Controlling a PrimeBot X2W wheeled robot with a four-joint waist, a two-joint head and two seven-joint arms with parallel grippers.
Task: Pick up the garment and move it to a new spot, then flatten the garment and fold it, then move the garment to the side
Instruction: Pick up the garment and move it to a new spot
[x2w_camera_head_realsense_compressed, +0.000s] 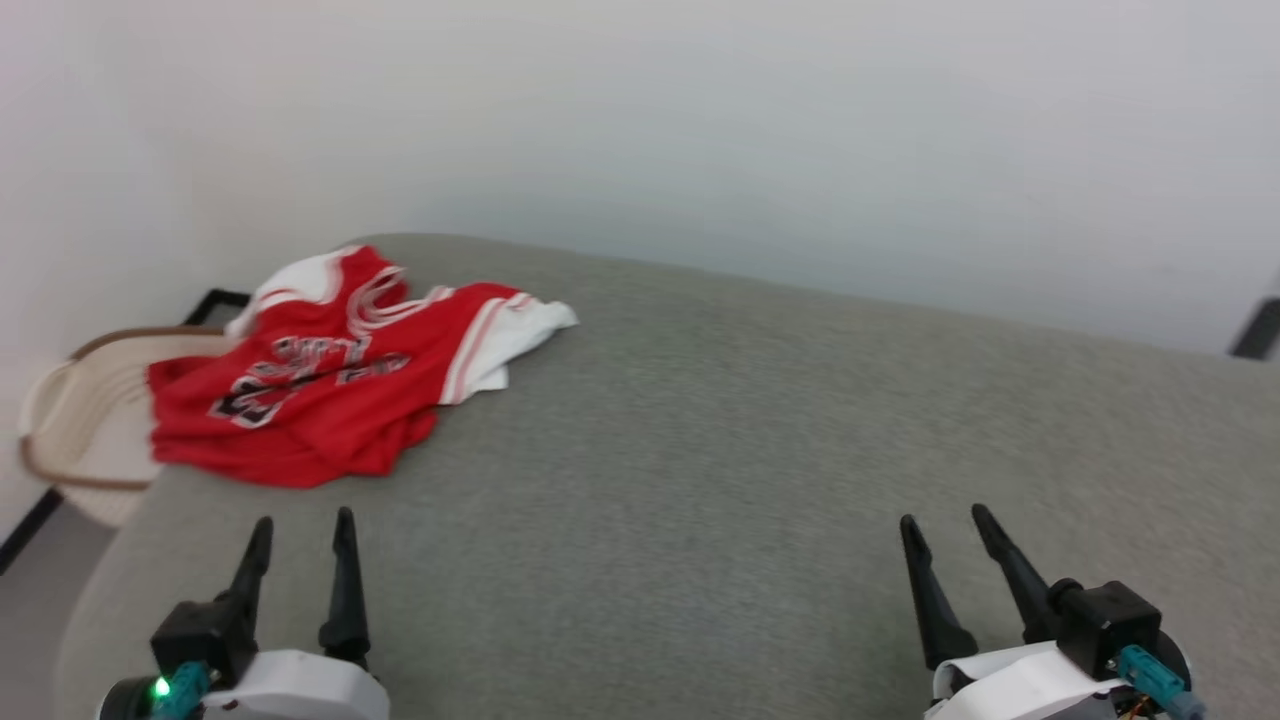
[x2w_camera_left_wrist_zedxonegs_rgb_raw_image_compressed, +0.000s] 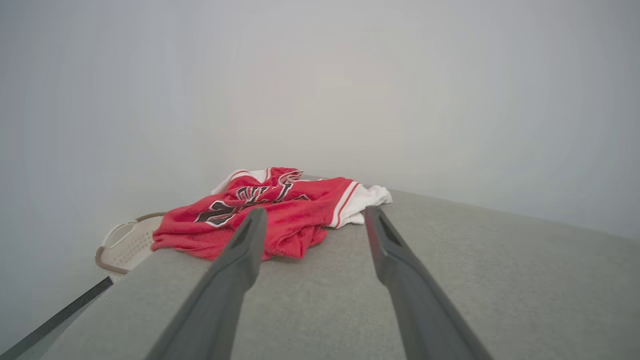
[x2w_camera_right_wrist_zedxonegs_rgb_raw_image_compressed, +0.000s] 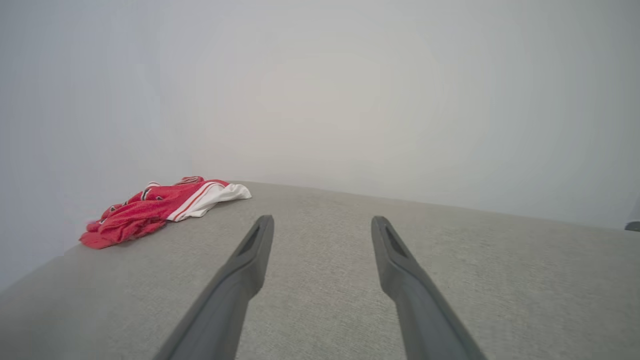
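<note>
Jersey (x2w_camera_head_realsense_compressed: 320, 400) lies crumpled on the grey cushion (x2w_camera_head_realsense_compressed: 700, 450), just beyond your left gripper (x2w_camera_head_realsense_compressed: 304, 517) and slightly to its left, not touching it. Your left gripper is spread wide and empty; so is the right gripper (x2w_camera_head_realsense_compressed: 942, 514), well off to its right.

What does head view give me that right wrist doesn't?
Head view: the left gripper, open; a basket off the grey surface's left edge, next to the jersey; the jersey's chest lettering. Right wrist view: a low, side-on look at the jersey, showing it rumpled rather than flat. Both: jersey at the surface's far left corner, right gripper open and well clear of it, pale wall behind.
</note>
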